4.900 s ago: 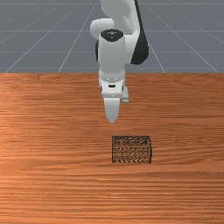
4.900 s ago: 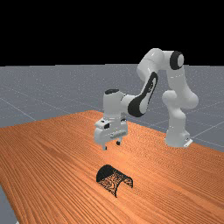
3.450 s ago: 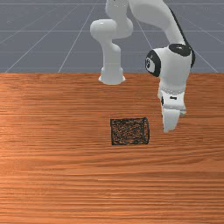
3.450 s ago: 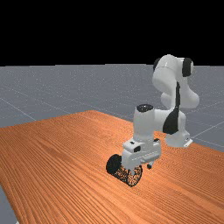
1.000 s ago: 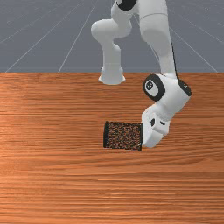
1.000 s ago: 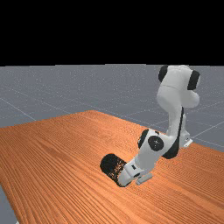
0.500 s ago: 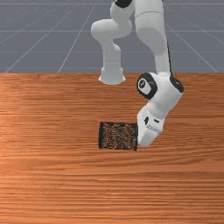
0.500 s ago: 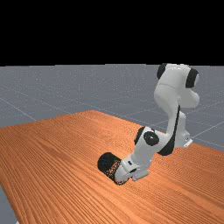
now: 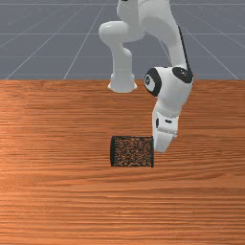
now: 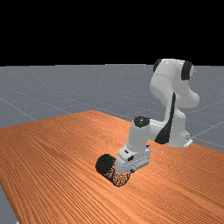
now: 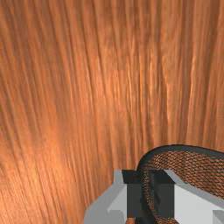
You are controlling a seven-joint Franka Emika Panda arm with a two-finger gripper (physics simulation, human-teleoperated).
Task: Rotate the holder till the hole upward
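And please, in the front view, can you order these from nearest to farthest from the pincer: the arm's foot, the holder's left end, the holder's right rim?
1. The holder's right rim: at the pincer.
2. The holder's left end: at the front view's left.
3. The arm's foot: higher in that view, behind the holder.

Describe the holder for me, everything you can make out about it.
The holder is a black cylinder of what looks like fine see-through mesh, with a darker, thicker rim around its open end. It appears to lie on its side along the wooden table, so the hole faces sideways, toward the front view's right, not upward. The claw is shut on its wall at that open end, one finger inside and one outside.
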